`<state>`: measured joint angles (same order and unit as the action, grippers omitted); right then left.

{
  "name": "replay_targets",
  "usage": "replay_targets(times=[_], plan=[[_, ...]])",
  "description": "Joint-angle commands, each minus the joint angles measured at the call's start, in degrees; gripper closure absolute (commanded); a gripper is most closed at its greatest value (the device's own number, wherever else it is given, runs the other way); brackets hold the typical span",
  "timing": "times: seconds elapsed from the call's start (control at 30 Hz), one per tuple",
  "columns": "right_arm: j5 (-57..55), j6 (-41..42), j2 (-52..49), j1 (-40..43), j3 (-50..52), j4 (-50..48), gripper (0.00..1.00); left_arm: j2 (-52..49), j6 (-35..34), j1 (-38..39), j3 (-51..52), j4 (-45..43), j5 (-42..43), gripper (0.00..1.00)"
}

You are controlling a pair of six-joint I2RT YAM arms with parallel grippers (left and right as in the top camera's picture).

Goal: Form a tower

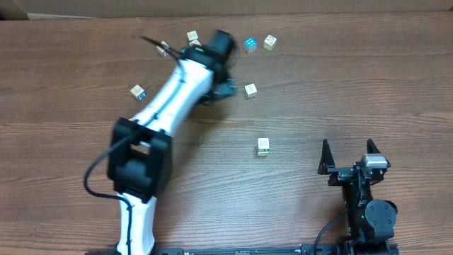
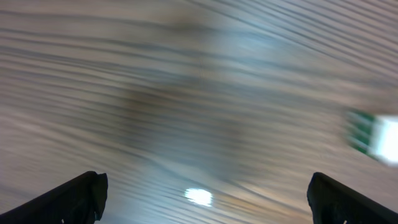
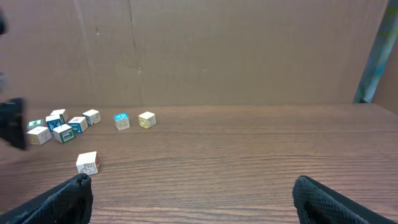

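1. Overhead shows a two-cube stack standing; other small pale wooden picture cubes (image 1: 250, 90) lie singly, mostly at the far side of the brown wooden table (image 1: 368, 85).
2. Left gripper (image 2: 206, 182) hangs wide and empty over bare wood, a blurred white-and-green cube (image 2: 376, 137) just right, probably a candidate piece.
3. Right gripper (image 3: 193, 182) waits at the near edge, wide and empty.

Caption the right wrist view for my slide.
Open right fingers frame a wooden table: one picture cube lies near, others scattered toward the cardboard backdrop.
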<state>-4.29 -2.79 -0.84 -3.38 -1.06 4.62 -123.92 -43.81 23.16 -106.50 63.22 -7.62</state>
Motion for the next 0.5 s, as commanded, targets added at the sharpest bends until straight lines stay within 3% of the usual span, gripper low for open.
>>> replay_targets(times=[0.0,0.27,0.47], plan=[[0.1,-0.1,0.7,0.2,0.6,-0.2,0.00,-0.4,4.3,-7.5,-0.9,2.9,-1.0,0.00],[0.1,-0.1,0.7,0.2,0.6,-0.2,0.00,-0.4,6.2,-21.6,-0.9,6.9,-0.9,0.01],[0.1,-0.1,0.7,0.2,0.6,-0.2,0.00,-0.4,6.6,-27.6,-0.9,7.3,-1.0,0.00]])
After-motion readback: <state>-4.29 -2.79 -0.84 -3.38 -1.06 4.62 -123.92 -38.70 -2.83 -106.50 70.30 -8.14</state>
